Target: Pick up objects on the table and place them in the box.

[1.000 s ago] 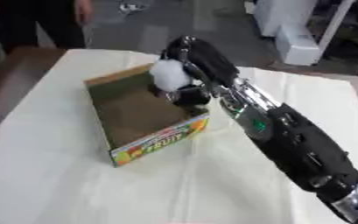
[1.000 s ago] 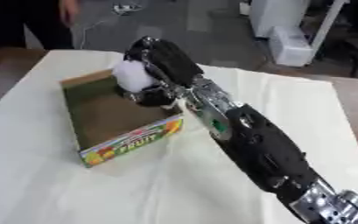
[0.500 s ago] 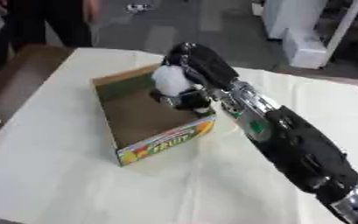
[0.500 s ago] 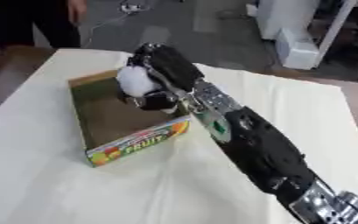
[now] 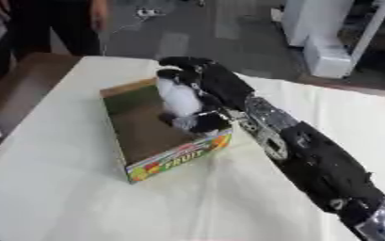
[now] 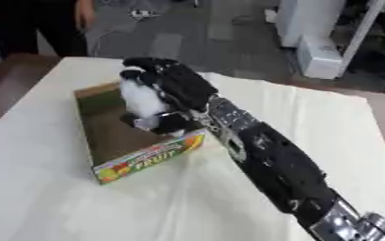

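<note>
Right hand (image 5: pixel 216 87), frame centre: our fingers opening round white object (image 5: pixel 180 98), long axis upright, directly over box (image 5: pixel 146 136) interior.

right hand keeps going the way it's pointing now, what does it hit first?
Most likely not the box. The right hand, opening round the white object, reaches left and slightly upward over the open box, so it would pass above the box's low walls. Depth is unclear.

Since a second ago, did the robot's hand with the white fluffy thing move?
Yes. Measured against the fruit box, the right hand has carried the white object from the box's far right corner inward, over its open inside.
</note>
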Robot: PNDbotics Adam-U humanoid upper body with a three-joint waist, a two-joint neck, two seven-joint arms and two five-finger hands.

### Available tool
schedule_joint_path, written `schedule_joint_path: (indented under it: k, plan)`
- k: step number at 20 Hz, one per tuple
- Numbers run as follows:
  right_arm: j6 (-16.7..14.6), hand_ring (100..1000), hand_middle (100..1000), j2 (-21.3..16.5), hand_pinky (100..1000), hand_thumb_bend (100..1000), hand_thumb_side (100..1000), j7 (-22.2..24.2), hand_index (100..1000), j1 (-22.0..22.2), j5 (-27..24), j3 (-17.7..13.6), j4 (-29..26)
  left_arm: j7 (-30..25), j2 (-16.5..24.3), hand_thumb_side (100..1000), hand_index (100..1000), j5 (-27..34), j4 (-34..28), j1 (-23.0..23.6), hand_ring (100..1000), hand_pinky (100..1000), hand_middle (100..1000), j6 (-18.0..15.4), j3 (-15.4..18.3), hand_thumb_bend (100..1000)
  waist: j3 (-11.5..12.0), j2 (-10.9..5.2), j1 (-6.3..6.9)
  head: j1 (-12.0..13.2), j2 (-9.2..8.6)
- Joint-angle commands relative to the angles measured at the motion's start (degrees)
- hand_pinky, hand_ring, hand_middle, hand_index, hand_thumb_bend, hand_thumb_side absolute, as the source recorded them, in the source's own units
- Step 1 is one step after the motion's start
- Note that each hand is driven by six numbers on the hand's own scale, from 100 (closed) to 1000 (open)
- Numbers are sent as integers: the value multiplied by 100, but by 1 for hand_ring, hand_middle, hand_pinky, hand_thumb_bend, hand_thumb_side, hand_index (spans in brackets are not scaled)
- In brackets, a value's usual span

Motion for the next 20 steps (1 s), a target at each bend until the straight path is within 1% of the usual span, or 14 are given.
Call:
schedule_joint_path:
  k: [1,7,14,17,18,19,20]
  plan:
    - [-76,865,913,-31,760,468,888,-128,917,-74,-45,-83,38,-1,35,726,838,27,-97,-121,684,738,775,-20,-3,256,6,-65,24,59,-77]
    - [-101,872,916,-43,796,457,912,-231,918,-79,-73,-96,76,-4,37,726,838,33,-97,-121,684,739,774,-23,-4,256,-5,-73,27,76,-86]
    - [-80,868,913,-66,799,456,915,-278,919,-69,-108,-94,42,-7,40,725,838,36,-97,-110,684,738,774,-26,-5,256,-20,-80,32,87,-89]
    - [-39,853,907,-123,787,439,916,-317,912,16,-248,-80,-105,-19,59,726,838,31,-97,-70,683,736,774,-19,-13,254,-53,-98,39,105,-91]
    - [-23,851,906,-153,786,434,995,-317,911,57,-331,-67,-185,-24,65,725,838,31,-97,-57,682,735,774,-17,-17,254,-64,-104,41,110,-96]
    - [-5,841,898,-188,782,433,922,-316,907,114,-440,-58,-283,-30,75,725,838,32,-97,-41,682,735,774,-18,-18,253,-80,-111,47,122,-101]
    - [-7,838,896,-222,779,432,922,-312,906,184,-604,-40,-412,-32,85,725,838,29,-97,-21,682,734,774,-18,-15,253,-92,-119,54,135,-104]
